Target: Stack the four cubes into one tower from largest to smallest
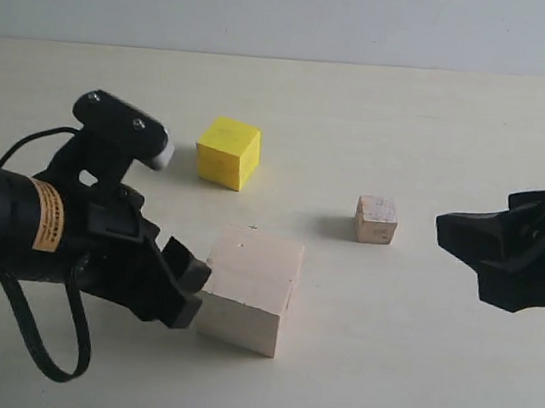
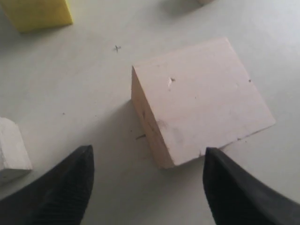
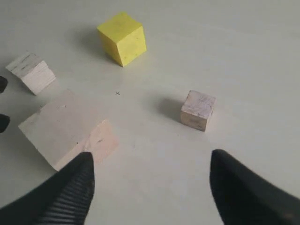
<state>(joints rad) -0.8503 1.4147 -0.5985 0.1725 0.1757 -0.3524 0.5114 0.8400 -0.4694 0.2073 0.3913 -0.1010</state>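
Note:
The large pale wooden block [image 1: 248, 288] [image 2: 201, 98] [image 3: 65, 129] lies on the table in the near middle. My left gripper [image 1: 182, 287] [image 2: 149, 157] is open just to its left, with the block's near corner in front of the gap and nothing held. The yellow cube [image 1: 229, 152] [image 3: 123, 37] [image 2: 37, 13] stands behind the block. A greyish wooden cube [image 1: 376, 220] [image 3: 198, 110] sits to the right. Another pale wooden cube [image 3: 32, 72] [image 2: 11, 150] is hidden behind the left arm in the exterior view. My right gripper [image 1: 464, 255] [image 3: 152, 158] hovers open and empty at the right.
All the cubes stand apart on a cream table [image 1: 381, 374], with a pale wall [image 1: 295, 10] behind it. The left arm's black cable [image 1: 35, 344] loops down at the front left. A small pen cross [image 2: 117, 48] marks the table between the block and the yellow cube.

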